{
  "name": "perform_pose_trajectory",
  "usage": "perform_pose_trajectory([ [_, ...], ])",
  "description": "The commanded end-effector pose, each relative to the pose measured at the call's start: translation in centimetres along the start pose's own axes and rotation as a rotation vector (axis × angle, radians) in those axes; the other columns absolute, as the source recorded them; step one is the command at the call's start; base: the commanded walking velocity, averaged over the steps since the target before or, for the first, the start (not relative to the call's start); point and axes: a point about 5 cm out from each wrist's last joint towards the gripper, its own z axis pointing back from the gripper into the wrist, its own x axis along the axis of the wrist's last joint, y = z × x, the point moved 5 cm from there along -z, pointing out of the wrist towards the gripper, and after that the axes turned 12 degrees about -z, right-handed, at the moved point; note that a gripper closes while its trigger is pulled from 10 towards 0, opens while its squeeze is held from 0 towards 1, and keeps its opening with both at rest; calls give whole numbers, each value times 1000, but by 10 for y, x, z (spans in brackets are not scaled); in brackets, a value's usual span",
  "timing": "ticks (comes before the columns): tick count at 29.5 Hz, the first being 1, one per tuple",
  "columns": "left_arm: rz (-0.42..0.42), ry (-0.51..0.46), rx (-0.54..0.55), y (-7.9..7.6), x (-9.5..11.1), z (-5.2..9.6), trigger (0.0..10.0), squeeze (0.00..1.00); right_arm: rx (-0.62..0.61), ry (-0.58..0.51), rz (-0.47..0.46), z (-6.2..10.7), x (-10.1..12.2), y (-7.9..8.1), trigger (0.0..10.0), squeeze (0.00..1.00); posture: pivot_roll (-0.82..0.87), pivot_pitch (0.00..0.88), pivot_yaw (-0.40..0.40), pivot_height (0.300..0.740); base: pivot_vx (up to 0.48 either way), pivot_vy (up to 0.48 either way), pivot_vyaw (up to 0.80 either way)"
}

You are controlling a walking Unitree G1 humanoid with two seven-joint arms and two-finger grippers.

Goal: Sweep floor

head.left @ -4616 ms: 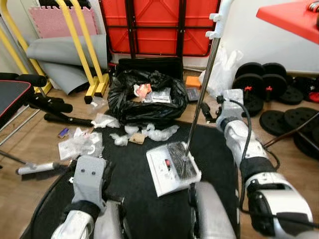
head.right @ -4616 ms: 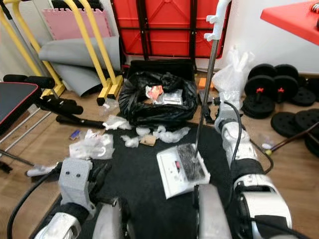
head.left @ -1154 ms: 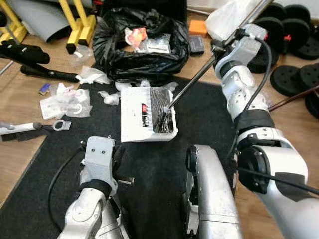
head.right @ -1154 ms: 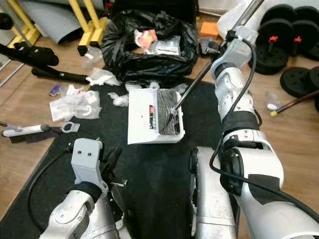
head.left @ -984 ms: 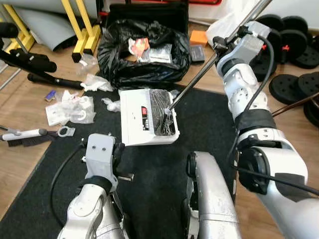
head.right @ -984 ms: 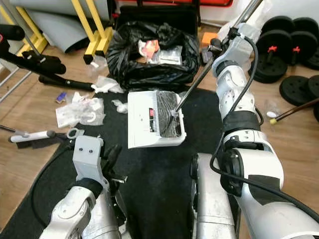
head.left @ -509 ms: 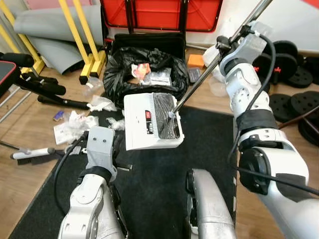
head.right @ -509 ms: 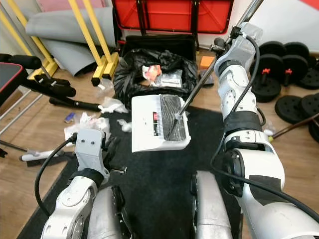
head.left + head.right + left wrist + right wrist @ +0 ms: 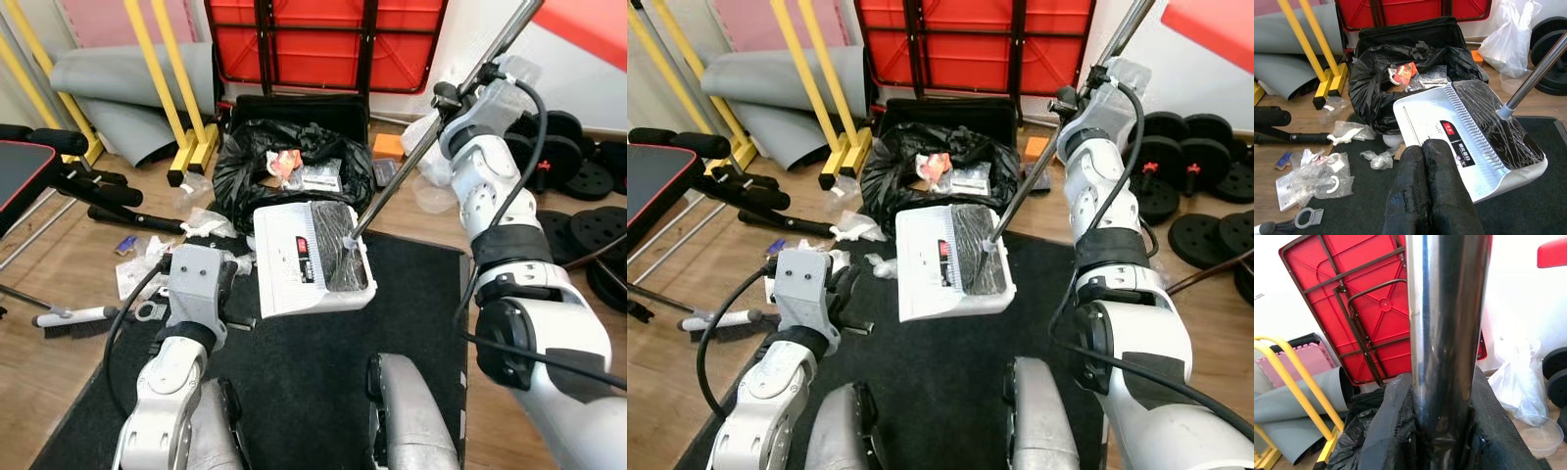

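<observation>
Dustpan: white long-handled pan, lifted off the black mat and tilted, empty, its dark back panel still wrapped in clear film, just short of the black rubbish bag.
Loose litter: crinkled wrappers lie on the wooden floor and the mat edge off to the left, with a small hand brush near them; these are not yet collected.
Left hand: fingers pressed together with nothing between them, hovering low beside the pan's near corner, apart from it.
Rubbish bag: mouth open, already holding red and clear packaging; the pan's front edge is near its rim but not over it, by my read.
Handle: shiny metal pole running up and right from the pan.
Right hand: clamped firmly round the handle, high up near the weights.
Step in hand: moving the empty pan into place to collect the litter, I'd judge.
How to do it well: lower the pan until the lip lies flat beside the litter, then sweep gently; light plastic could drift.
</observation>
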Motion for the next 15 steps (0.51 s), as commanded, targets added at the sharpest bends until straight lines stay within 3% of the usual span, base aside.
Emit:
perform_pose_trajectory([
  [1, -4, 14, 66, 6, -4, 0, 10000, 0, 50, -91, -28, -3, 26, 16, 10000, 0, -96, 0, -25, 570, 0, 0, 0],
  [15, -8, 0, 59, 5, -2, -1, 10000, 0, 47, -93, -33, -3, 26, 16, 10000, 0, -94, 0, -22, 590, 0, 0, 0],
])
